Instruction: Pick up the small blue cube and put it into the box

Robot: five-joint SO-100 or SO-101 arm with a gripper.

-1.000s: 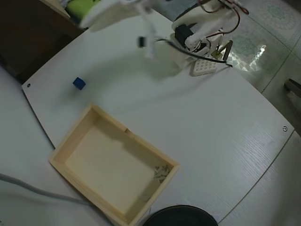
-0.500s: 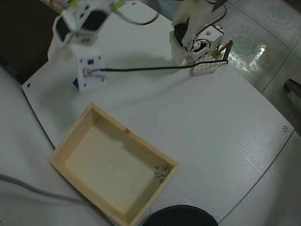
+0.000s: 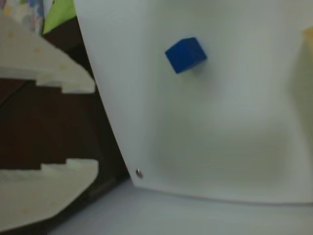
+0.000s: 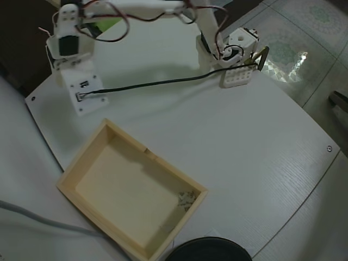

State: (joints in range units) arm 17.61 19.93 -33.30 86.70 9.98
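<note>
Gripper [image 3: 95, 127]: two white fingers come in from the left edge of the wrist view, one above the other, spread well apart with nothing between them; the gap opens over the dark area past the table's edge.
Fingers [image 3: 58, 78]: pale and stepped along their inner faces, the tips ending just short of the white tabletop's border.
Small blue cube [image 3: 186, 55]: sits on the white table in the wrist view, at about one o'clock from the finger gap, apart from both fingers and untouched. From above I cannot pick it out; the arm's wrist covers that spot.
Arm [image 4: 73, 60]: stretched out to the far left corner of the table in the overhead view, its white wrist block at about ten o'clock from the frame's centre, red wires looping along the upper links.
Black cable [image 4: 157, 82]: runs across the tabletop from the wrist block toward the arm's base.
Table [image 4: 234, 141]: white, wood-grained, with a small screw near the left corner.
Box [image 4: 72, 194]: pale wood, at about seven o'clock from the centre in the overhead view, well apart from the gripper; a small pale scrap lies in its lower right corner.
White perforated block [image 4: 235, 76]: just beside the arm's base, at one o'clock.
</note>
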